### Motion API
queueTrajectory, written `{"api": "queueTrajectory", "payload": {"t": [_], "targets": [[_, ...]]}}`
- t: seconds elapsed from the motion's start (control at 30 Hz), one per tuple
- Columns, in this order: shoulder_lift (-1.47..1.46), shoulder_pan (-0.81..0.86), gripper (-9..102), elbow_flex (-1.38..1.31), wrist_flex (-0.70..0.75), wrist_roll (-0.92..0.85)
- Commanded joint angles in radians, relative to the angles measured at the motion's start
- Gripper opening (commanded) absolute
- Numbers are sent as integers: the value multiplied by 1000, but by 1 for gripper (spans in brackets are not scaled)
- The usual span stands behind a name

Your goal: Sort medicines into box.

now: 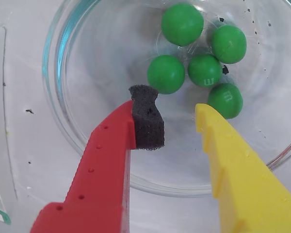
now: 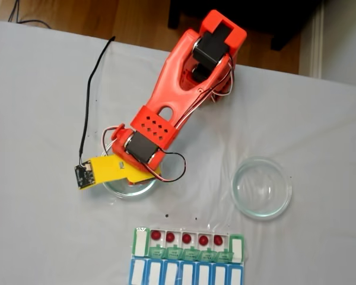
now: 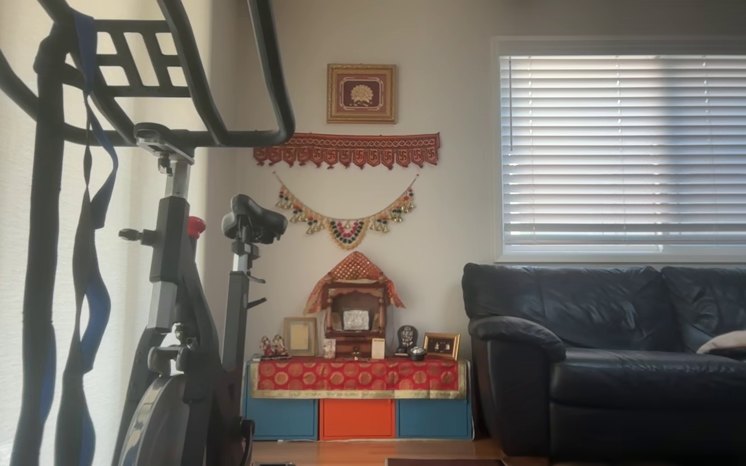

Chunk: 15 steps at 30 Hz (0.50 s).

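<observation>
Bench (image 2: 41, 107), white-covered, carrying all items in the fixed view.

Arm (image 2: 178, 95), orange, reaching down over the left glass dish (image 2: 129, 189); a second glass dish (image 2: 262, 187) sits well apart to the right, apparently empty.

Box (image 2: 188, 244), green-lidded organizer row at the bench's near edge, a blue-lidded row (image 2: 187, 274) touching it below. Five dark red medicines (image 2: 186, 237) lie one per compartment.

Tool (image 1: 179, 121), red finger (image 1: 111, 145) with dark foam pad (image 1: 146, 121) and yellow finger (image 1: 233, 160), spread apart, grasping nothing, tips inside the dish.

Green medicines (image 1: 166, 74), five, glossy, round, clustered in the dish in the wrist view, just beyond the fingertips toward the top right. Nearest balls: one above the foam pad, one (image 1: 225, 100) beside the yellow tip. Judgement: a short advance forward would bracket one.
</observation>
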Motion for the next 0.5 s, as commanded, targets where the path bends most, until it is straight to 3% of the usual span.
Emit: {"api": "queueTrajectory", "payload": {"t": [0.0,0.47], "targets": [[21,-18,14,-66,-17,-11],[18,-32,17,-17,-58,31]]}}
